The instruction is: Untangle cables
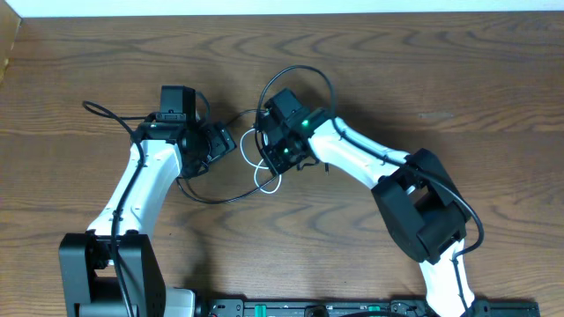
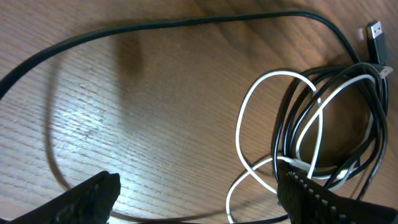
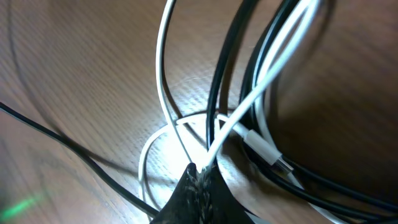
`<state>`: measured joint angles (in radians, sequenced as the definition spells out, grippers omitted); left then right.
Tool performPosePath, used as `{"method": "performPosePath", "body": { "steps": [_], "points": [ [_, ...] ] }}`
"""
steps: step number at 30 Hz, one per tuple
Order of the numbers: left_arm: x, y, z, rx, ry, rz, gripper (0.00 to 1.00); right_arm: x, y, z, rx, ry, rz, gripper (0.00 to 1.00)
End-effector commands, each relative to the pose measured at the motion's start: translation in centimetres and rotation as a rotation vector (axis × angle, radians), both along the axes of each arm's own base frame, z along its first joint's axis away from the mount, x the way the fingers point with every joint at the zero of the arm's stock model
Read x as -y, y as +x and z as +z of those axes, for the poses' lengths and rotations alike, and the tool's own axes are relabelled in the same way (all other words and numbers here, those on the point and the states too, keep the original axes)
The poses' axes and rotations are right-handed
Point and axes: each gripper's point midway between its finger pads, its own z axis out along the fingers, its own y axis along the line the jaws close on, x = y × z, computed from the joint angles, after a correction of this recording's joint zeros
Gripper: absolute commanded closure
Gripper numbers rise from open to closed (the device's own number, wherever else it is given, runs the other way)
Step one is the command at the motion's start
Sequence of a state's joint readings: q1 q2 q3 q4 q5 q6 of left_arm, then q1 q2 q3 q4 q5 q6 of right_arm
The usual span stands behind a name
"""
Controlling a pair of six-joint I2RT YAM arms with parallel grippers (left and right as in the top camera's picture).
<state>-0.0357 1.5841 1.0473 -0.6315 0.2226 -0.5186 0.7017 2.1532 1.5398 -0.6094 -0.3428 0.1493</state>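
Observation:
The black cable [image 2: 186, 23] and the white cable [image 2: 239, 124] lie tangled in overlapping loops on the wooden table between my arms. In the overhead view the white cable [image 1: 264, 180] shows below the right gripper, and the black cable [image 1: 304, 70] arcs above it. My right gripper [image 3: 199, 177] is shut, its tips pinching strands of the white cable [image 3: 163, 81] where they cross the black cable [image 3: 227, 62]. My left gripper [image 2: 199, 199] stands open just left of the bundle, its fingers [image 2: 93, 196] wide apart over bare wood and a cable stretch. Neither finger grips anything.
A black USB plug [image 2: 375, 31] lies at the far edge of the coil, and a white plug [image 3: 264, 149] rests among the black strands. The thick cable [image 1: 106, 113] of the left arm runs off to the left. The table's far edge [image 1: 282, 12] is at the top.

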Motion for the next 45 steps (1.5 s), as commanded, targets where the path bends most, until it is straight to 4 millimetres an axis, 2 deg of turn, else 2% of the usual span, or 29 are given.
{"method": "performPosePath", "body": {
  "steps": [1, 9, 17, 20, 22, 28, 34, 40, 45],
  "points": [
    [-0.6, -0.8, -1.1, -0.038, 0.042, -0.009, 0.14, 0.1, -0.3, -0.9, 0.022, -0.051, -0.004, 0.99],
    [-0.2, -1.2, -2.6, -0.090, 0.023, -0.025, 0.15, 0.7, 0.4, -1.1, 0.053, -0.086, -0.021, 0.99],
    [3.9, -1.2, -3.9, -0.084, -0.179, -0.257, 0.16, 0.2, 0.5, -0.8, 0.056, -0.062, -0.016, 0.99],
    [3.9, -0.9, -4.2, -0.083, -0.180, -0.256, 0.17, -1.1, -0.4, 0.3, 0.031, 0.029, 0.065, 0.99],
    [4.0, -0.8, -4.2, -0.075, -0.180, -0.256, 0.16, -1.3, -0.5, 1.5, 0.019, 0.077, 0.082, 0.99],
    [4.0, -0.5, -4.1, -0.061, -0.178, -0.258, 0.16, -0.5, 0.8, 5.5, 0.000, 0.214, 0.063, 0.99],
    [3.9, -0.4, -4.1, -0.058, -0.174, -0.256, 0.16, 0.9, 2.2, 8.0, -0.075, 0.385, 0.051, 0.99],
    [3.6, -0.3, -3.8, -0.055, -0.227, -0.234, 0.16, 2.1, 2.3, 8.5, -0.164, 0.488, 0.044, 0.99],
    [2.9, 0.0, -3.3, -0.041, -0.290, -0.199, 0.16, 2.2, 2.0, 6.9, -0.252, 0.557, 0.050, 0.99]
  ]
}}
